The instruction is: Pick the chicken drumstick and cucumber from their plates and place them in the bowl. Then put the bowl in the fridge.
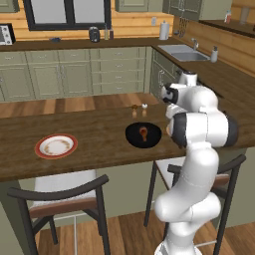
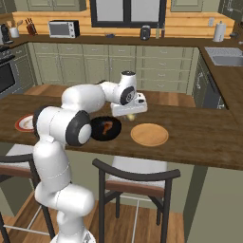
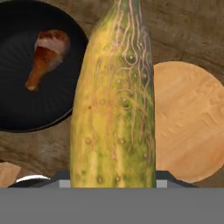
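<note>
From where I stood, the white arm rose from its base beside the stools, bent at the elbow and reached forward and low over the dark wooden surface (image 1: 89, 144). Its wrist was turned down, so the claw (image 2: 129, 115) hung just above the wood between the black bowl (image 2: 105, 129) and the orange-yellow plate (image 2: 149, 134).

The claw was clamped on the cucumber (image 3: 114, 100); looking along the hand, the yellow-green, warty body ran straight out from between the fingers, filling the middle of that view and lifted clear of the plate. In the right base view only a pale bit of it showed beneath the hand.

The orange-yellow plate lay bare on the surface, to one side of the cucumber, and the bowl lay to the other side. The chicken drumstick (image 3: 46, 57) sat inside the bowl, a reddish-brown piece with its narrow end pointing toward the rim; it also showed as a small orange mark in the bowl from both base views.

Farther along the surface, well apart from the bowl, the red-rimmed plate (image 1: 56, 146) sat with nothing on its cream centre.

Two small items (image 1: 139, 106) stood near the far edge of the surface, too small for me to tell what they were
</note>
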### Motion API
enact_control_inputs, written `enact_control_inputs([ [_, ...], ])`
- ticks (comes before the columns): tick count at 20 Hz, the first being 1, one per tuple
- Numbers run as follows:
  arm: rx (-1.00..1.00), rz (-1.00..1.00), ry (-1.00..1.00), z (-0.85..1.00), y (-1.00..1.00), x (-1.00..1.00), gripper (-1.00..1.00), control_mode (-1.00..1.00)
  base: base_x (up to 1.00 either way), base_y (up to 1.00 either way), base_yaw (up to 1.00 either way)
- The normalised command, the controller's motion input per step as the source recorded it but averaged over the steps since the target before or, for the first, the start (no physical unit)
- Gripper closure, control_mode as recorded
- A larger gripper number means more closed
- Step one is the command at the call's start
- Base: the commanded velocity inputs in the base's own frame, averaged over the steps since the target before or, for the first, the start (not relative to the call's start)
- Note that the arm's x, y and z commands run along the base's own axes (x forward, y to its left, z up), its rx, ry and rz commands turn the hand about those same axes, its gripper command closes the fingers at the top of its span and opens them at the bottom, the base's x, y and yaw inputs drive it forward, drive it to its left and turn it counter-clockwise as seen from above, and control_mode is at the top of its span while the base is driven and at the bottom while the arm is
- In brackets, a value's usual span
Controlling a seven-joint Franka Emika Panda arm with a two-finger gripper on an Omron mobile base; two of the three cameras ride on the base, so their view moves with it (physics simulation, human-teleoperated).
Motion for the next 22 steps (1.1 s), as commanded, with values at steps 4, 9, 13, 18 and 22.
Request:
enact_control_inputs([
  [4,0.17,0.07,-0.06,0.0,0.48,-0.4,1.0,-1.0,0.0,0.0,0.0],
  [9,-0.01,0.0,0.05,0.09,0.73,0.16,1.0,-1.0,0.0,0.0,0.0],
  [13,-0.08,0.0,0.14,-0.14,0.72,0.57,1.0,-1.0,0.0,0.0,0.0],
  [18,0.0,-0.07,0.01,-0.23,0.27,0.63,1.0,-1.0,0.0,0.0,0.0],
  [22,-0.02,-0.05,0.01,-0.44,0.23,0.16,1.0,-1.0,0.0,0.0,0.0],
])
